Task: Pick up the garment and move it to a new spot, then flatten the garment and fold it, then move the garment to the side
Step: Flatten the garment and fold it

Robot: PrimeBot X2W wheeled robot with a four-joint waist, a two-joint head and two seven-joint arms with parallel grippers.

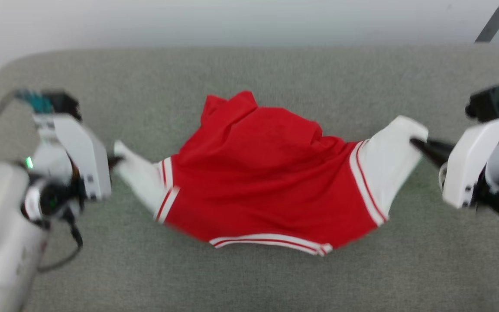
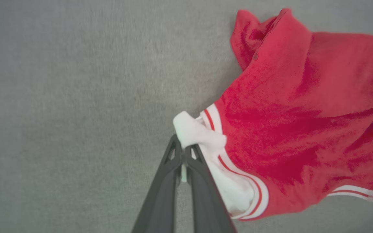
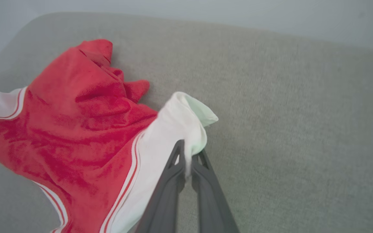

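The garment (image 1: 267, 173), a red jersey with white sleeves and striped trim, hangs stretched between my two grippers above the grey cushion. My left gripper (image 1: 113, 161) is shut on the tip of its left white sleeve (image 2: 196, 132). My right gripper (image 1: 416, 143) is shut on the right white sleeve (image 3: 180, 129). In each wrist view the dark fingers (image 2: 176, 155) (image 3: 178, 155) pinch white cloth between them. The red body (image 2: 303, 106) sags in the middle, with a crumpled fold at the far edge (image 3: 99, 51). No lettering shows on this side.
The grey fabric surface (image 1: 275, 277) runs under everything, with a rounded corner at the far left (image 1: 11, 65) and a pale wall behind. A dark bar (image 1: 492, 24) leans at the far right. A black cable (image 1: 74, 242) loops below my left wrist.
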